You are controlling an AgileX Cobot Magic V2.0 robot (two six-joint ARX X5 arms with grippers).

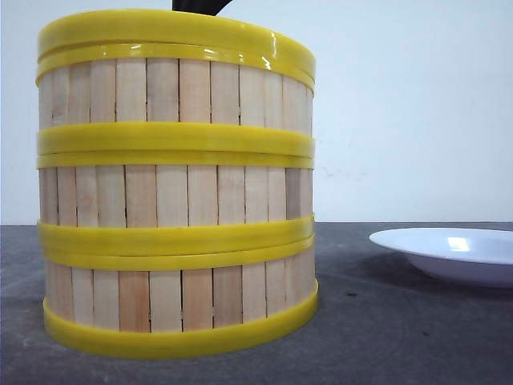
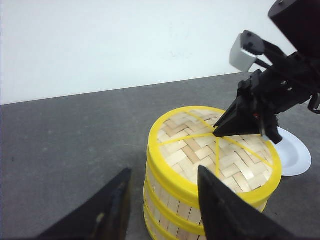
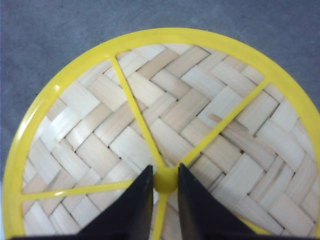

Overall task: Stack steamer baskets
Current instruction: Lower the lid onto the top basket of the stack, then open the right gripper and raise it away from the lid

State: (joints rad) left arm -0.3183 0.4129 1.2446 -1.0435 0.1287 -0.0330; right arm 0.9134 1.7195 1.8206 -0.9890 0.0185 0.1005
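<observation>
Three steamer baskets stand stacked in one column: bottom (image 1: pixel 176 301), middle (image 1: pixel 172 192), top (image 1: pixel 172 90). On the column lies a woven-bamboo lid (image 3: pixel 100 125) with a yellow rim (image 1: pixel 176 30) and spokes. My right gripper (image 3: pixel 165 171) comes down from above and is shut on the lid's yellow knob (image 3: pixel 165 182), a finger touching each side. The left wrist view shows the same stack (image 2: pixel 172 205) with that gripper (image 2: pixel 220 131) at the lid's centre. My left gripper (image 2: pixel 164 169) is open, beside and above the stack, with nothing between its fingers.
A white plate (image 1: pixel 457 253) lies on the dark grey table (image 1: pixel 401 337) to the right of the stack, and shows behind it in the left wrist view (image 2: pixel 295 155). A white wall stands at the back.
</observation>
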